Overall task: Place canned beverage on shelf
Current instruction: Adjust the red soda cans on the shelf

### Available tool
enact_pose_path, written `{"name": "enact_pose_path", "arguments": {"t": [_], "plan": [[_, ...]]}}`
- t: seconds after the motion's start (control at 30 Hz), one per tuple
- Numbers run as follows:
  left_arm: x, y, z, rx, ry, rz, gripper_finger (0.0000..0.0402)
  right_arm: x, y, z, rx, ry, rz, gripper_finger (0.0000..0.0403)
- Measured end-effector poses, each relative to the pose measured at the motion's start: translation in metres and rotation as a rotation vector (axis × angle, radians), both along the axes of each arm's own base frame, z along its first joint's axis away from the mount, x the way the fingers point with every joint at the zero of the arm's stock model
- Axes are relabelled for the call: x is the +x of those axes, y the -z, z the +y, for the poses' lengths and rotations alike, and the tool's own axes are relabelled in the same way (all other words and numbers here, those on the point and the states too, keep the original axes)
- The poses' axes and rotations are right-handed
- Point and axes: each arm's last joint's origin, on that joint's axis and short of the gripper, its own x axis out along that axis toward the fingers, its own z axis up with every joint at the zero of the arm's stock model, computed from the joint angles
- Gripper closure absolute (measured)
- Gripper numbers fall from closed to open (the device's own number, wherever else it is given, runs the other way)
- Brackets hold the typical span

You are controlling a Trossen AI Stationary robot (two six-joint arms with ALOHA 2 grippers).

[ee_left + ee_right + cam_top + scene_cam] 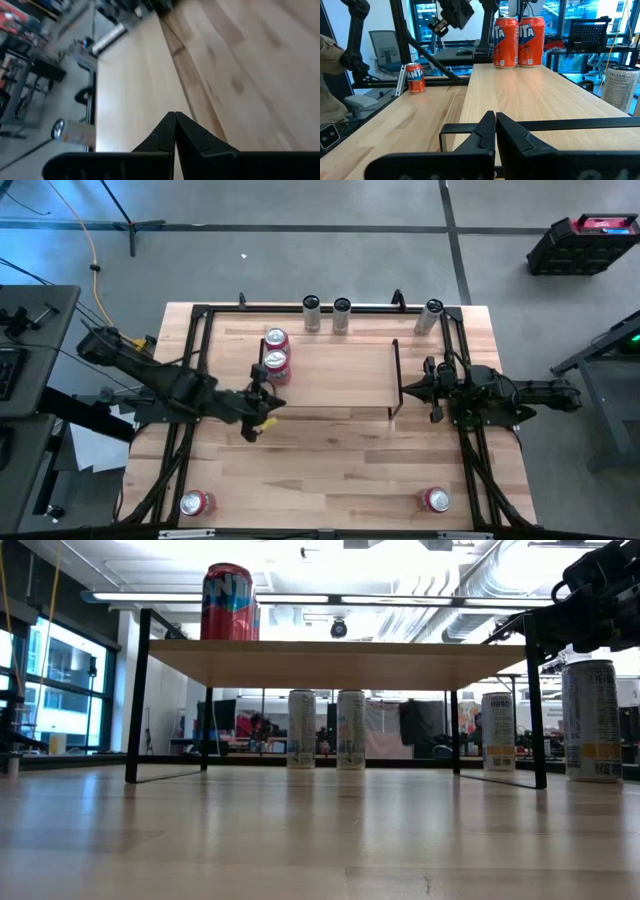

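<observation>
Two red Fanta cans (519, 42) on shelf (540, 95), lettering partly readable

The light-wood desk (330, 465) carries the shelf (340, 375), a low board on a thin black wire frame standing toward the desk's far edge. Two red cans (276, 353) stand upright, just beside each other, at the left end of the shelf board. Directly on the desk stand three tall pale cans (341, 314) along the far edge, and one red can at each near corner: left (195, 503) and right (436, 500).
</observation>
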Motion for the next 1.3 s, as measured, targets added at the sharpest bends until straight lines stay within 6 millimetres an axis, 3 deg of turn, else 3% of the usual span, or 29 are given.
{"name": "enact_pose_path", "arguments": {"t": [0.13,0.43,1.3], "plan": [[-0.003,-0.003,0.011,-0.03,-0.056,-0.08,0.0402,0.0,0.0,0.0,0.0,0.0,0.0,0.0402],[0.009,0.006,0.028,-0.006,-0.173,-0.058,0.0402,0.0,0.0,0.0,0.0,0.0,0.0,0.0402],[0.021,0.009,0.054,0.01,-0.296,-0.065,0.0401,0.0,0.0,0.0,0.0,0.0,0.0,0.0402]]}}
